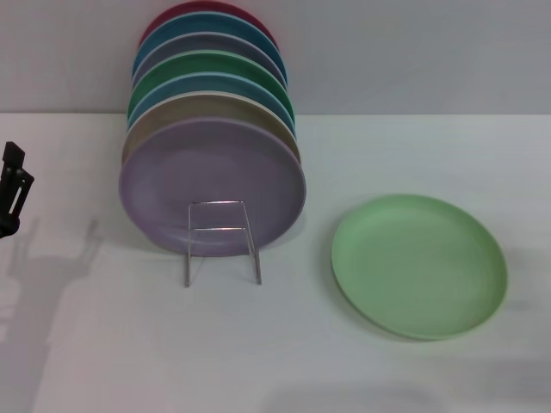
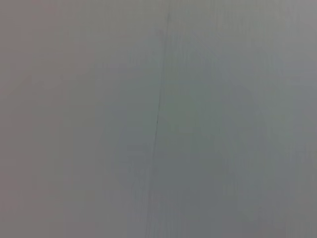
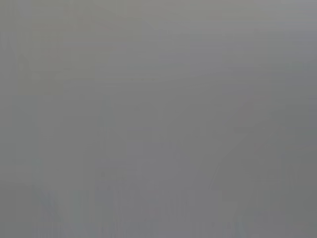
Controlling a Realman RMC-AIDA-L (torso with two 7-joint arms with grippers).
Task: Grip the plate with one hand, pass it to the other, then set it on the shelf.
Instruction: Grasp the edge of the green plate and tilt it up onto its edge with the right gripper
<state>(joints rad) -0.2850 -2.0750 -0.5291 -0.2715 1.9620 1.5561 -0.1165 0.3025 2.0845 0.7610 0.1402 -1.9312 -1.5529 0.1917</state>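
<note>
The pale mint-green plate [image 1: 419, 265] lies flat on the white table, right of centre in the head view. The silver wire shelf [image 1: 221, 241] stands left of it, with several coloured plates upright in it and a lilac plate [image 1: 212, 185] at the front. My left gripper [image 1: 12, 191] shows as a dark part at the far left edge, well away from the plate. My right gripper is out of view. Both wrist views show only a plain grey surface.
The white table [image 1: 284, 344] meets a grey wall behind the rack. The stacked plates behind the lilac one include a dark green one [image 1: 215, 64], blue ones and a red one at the back.
</note>
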